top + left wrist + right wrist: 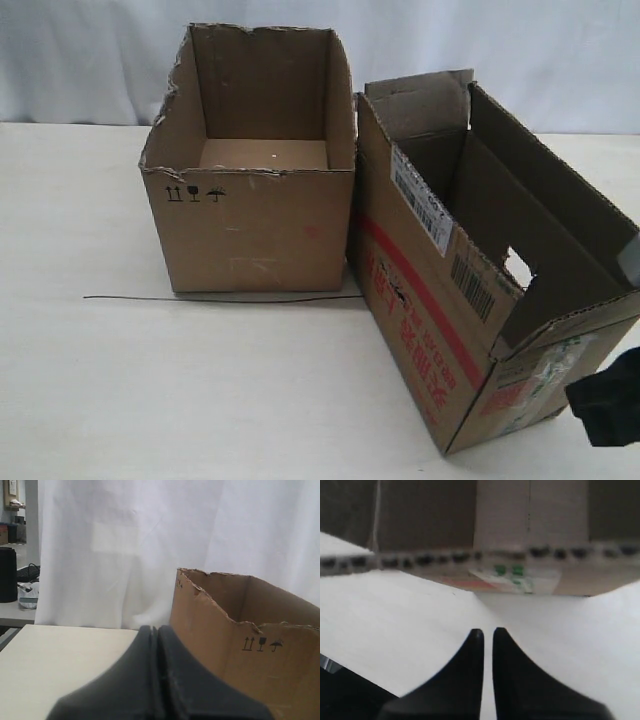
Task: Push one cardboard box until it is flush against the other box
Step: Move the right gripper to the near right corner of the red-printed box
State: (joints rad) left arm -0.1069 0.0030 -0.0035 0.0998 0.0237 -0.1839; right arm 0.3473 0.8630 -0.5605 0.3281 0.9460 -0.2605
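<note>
Right jaws are drawn almost together, with only a thin slit between the two dark fingers (465, 680), and they grip nothing. Just ahead of their tips, across a strip of bare worktop (395, 615), stands the end of the narrow red-printed carton (510, 577), showing its red label and green-printed tape. In the exterior view these jaws show as a dark shape at the right edge, just beside that same end.

From there the narrow red-printed carton (430, 300) runs back at a slant. Its far corner meets the side of the wider plain carton (250, 230), while its near end stands well apart from it, so a wedge of worktop (150, 400) lies between them.

Left jaws are clenched tight and empty, and the wider plain carton (280, 665) rises just beside them.
</note>
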